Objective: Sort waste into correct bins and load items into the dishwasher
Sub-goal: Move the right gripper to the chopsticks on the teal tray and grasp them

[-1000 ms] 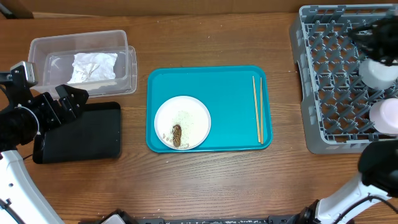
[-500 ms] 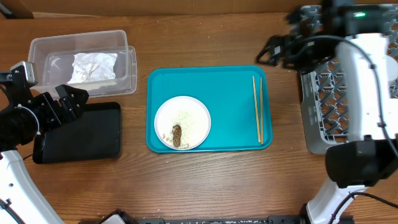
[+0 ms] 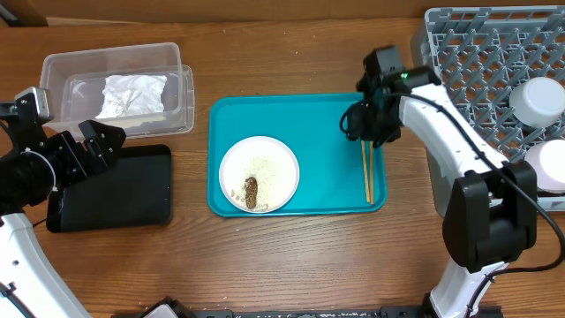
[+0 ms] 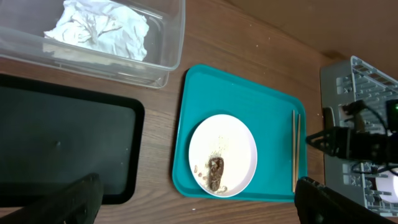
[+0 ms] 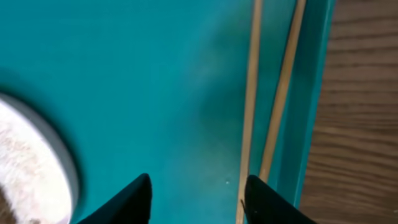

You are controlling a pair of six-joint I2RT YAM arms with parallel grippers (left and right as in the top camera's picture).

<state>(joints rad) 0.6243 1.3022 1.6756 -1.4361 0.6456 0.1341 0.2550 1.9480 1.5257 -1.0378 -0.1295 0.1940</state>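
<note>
The wooden chopsticks (image 3: pixel 367 172) lie along the right edge of the teal tray (image 3: pixel 327 115); they also show in the right wrist view (image 5: pixel 252 93) and the left wrist view (image 4: pixel 295 149). My right gripper (image 3: pixel 360 128) is open and low over the tray, its right finger close to the chopsticks (image 5: pixel 196 199). The white plate (image 3: pixel 274 168) with rice and a brown food lump (image 3: pixel 252 193) sits on the tray's left. The napkin (image 3: pixel 132 93) lies in the clear tub (image 3: pixel 177 88). My left gripper (image 3: pixel 88 150) is open and empty by the black tray (image 3: pixel 132 190).
The grey dish rack (image 3: pixel 468 88) stands at the right with a white cup (image 3: pixel 538 99) and a pale round dish (image 3: pixel 547 163) in it. The rack's left wall is close behind my right arm.
My right arm has swung from the dish rack leftward and down to the tray, over the upper end of the chopsticks. The left arm has not moved.
</note>
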